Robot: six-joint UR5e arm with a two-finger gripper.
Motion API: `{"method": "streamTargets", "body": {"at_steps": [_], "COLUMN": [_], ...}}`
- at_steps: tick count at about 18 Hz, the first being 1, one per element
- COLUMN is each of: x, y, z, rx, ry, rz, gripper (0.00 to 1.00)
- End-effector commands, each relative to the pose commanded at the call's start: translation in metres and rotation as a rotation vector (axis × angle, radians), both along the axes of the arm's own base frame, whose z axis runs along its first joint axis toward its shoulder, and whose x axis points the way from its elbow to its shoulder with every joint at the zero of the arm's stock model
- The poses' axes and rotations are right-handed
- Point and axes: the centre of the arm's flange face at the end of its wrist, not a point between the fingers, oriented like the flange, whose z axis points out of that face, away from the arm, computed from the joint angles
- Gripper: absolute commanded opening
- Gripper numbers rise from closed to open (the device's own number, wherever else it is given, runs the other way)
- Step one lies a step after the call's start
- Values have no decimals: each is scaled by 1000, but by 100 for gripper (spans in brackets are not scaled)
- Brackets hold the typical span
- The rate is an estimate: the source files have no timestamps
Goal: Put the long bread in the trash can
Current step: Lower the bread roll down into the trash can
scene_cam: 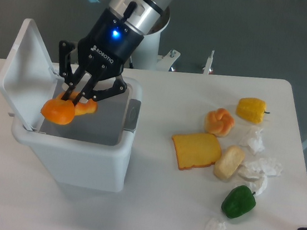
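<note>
Camera view, fixed above the table: the long bread (67, 110), a glossy orange-brown toy loaf paler at its right end, hangs tilted over the open mouth of the trash can (74, 164), a large white rectangular plastic bin. Its darker end sits low against the left rim, by the hinge. The black two-finger gripper (72, 98) is clenched on the loaf near its middle, which leaves both ends free and lets it be carried level enough to pass the opening. The arm leans in from behind, wrist angled toward the raised flip lid (22, 62), which stands upright at the left and leaves the bin open for a drop. In my judgement the loaf is positioned for release, though its low end looks close to the rim and could catch there.

Well apart on the right of the white table (147, 215) lie a knotted orange bun (220, 121), a toast slice (196, 150), a pale oval roll (229, 162), a yellow pepper (251, 109), a green pepper (238, 202) and crumpled white paper (261, 168).
</note>
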Motion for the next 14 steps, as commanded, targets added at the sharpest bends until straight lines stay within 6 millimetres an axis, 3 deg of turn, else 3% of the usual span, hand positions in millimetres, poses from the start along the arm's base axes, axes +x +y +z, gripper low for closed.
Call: {"method": "streamTargets", "body": {"at_steps": [9,10,14], "x": [-1,-2,-5], "y": [1,2,4], "z": [-13,-15,-26], "rx": [-17,-19,-32], "ry": [-20,-24,-40], "rz": [1,0,1], "gripper": [6,12,13]}}
